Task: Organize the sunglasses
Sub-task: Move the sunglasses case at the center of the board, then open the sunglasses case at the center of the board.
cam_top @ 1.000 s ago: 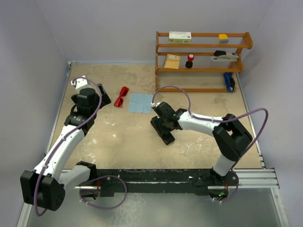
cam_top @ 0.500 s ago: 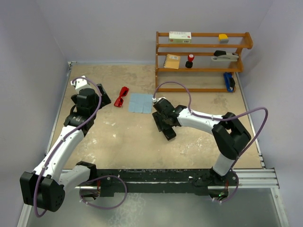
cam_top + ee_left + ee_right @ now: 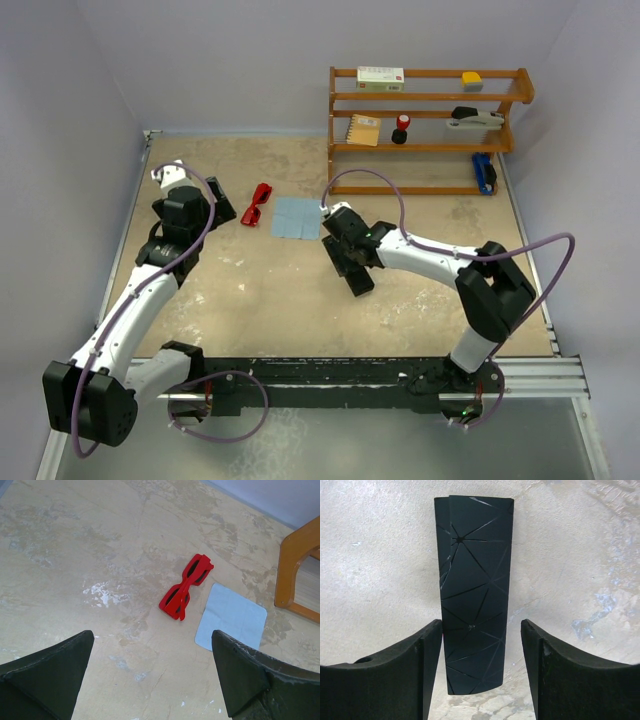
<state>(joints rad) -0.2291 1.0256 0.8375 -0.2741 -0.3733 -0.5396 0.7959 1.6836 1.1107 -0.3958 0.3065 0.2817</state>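
The left arm [image 3: 135, 300] and right arm [image 3: 425, 256] are clad in white shells with black joints; a purple cable [image 3: 362, 170] is looped along each. Broad, wedge-shaped matte-black fingers [image 3: 45, 680] are fitted.

Robot lab test cell. Blank lilac walls [image 3: 250, 60] box in a scuffed table [image 3: 260, 290]. Two arms [image 3: 137, 300] bolted to a metal rail [image 3: 330, 375]. Small wooden shelf [image 3: 430, 147] of props.
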